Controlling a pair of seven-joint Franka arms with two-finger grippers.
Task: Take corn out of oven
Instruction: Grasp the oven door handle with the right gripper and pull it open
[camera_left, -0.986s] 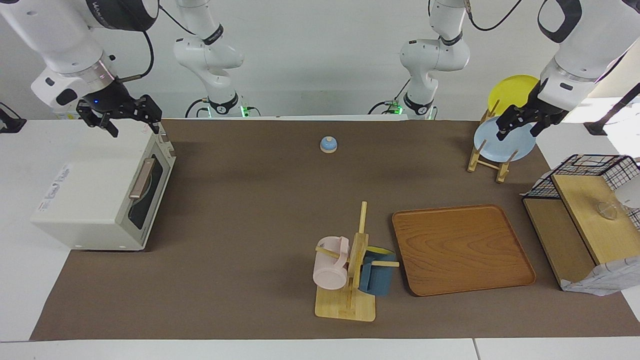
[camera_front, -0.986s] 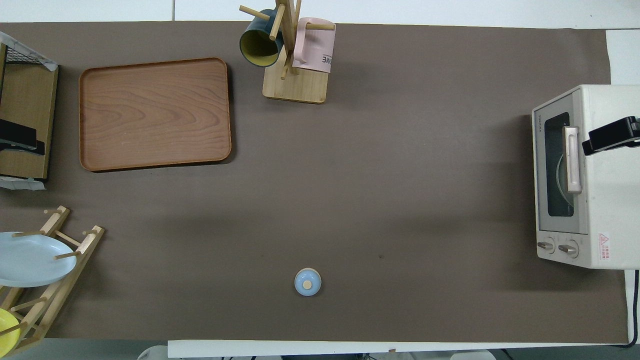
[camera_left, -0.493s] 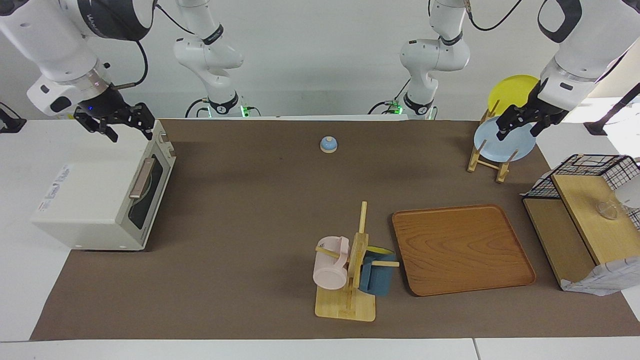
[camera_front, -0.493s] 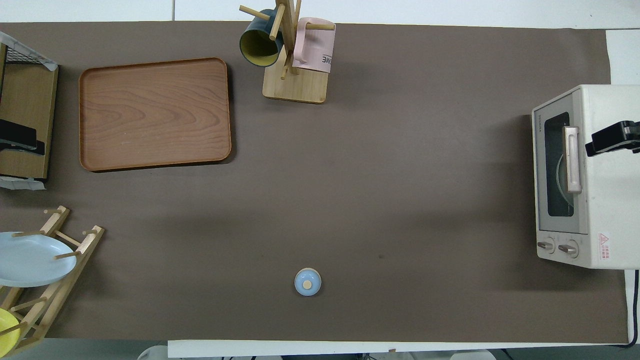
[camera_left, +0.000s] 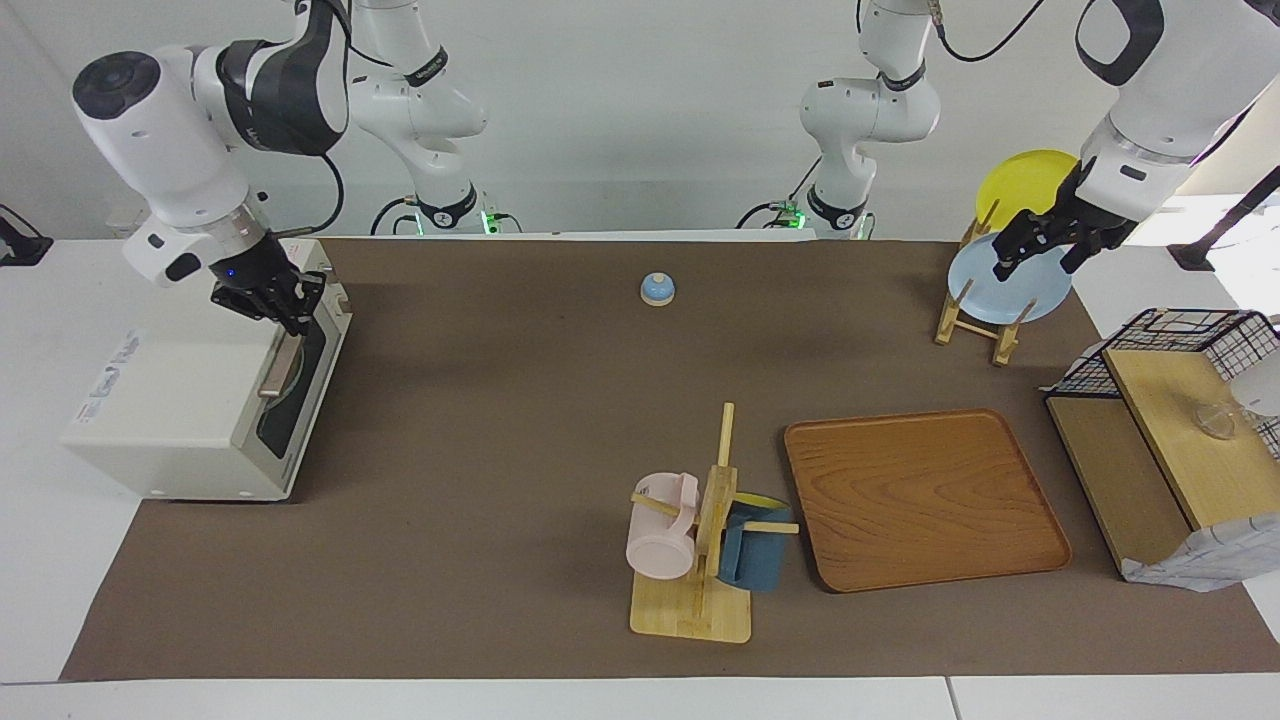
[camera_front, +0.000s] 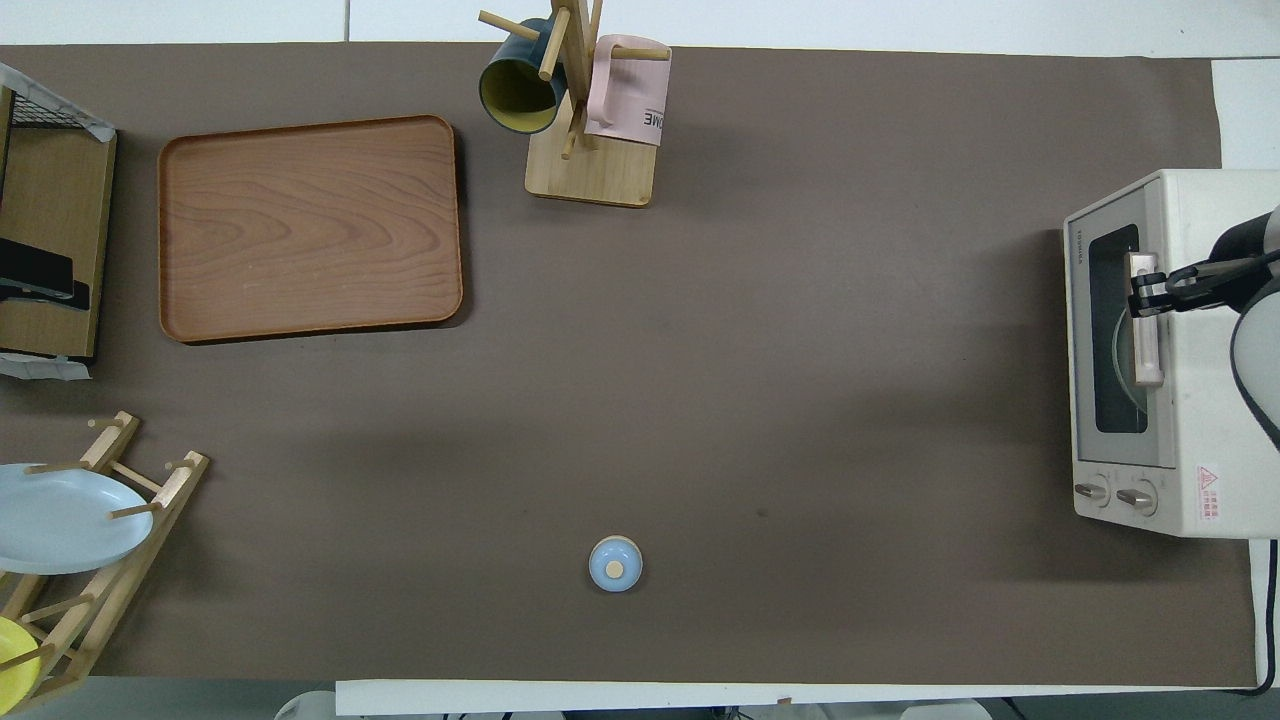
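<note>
The cream-white oven (camera_left: 190, 395) stands at the right arm's end of the table with its dark glass door shut; it also shows in the overhead view (camera_front: 1205, 400). The corn is hidden; only a round plate's edge shows through the glass. My right gripper (camera_left: 291, 320) is down at the upper end of the copper bar handle (camera_left: 281, 368), fingers nearly shut and closing on it; in the overhead view the gripper (camera_front: 1143, 293) lies over the handle (camera_front: 1146, 345). My left gripper (camera_left: 1035, 262) waits open in the air over the plate rack (camera_left: 975, 315).
A blue bell (camera_left: 657, 288) sits mid-table near the robots. A wooden tray (camera_left: 925, 500), a mug tree (camera_left: 700, 560) with a pink and a blue mug, a black wire basket (camera_left: 1175, 335) and wooden boards stand toward the left arm's end.
My right arm has swung down from above the oven's top, and its gripper has come to the door handle. The left arm has not moved. The oven door stays shut.
</note>
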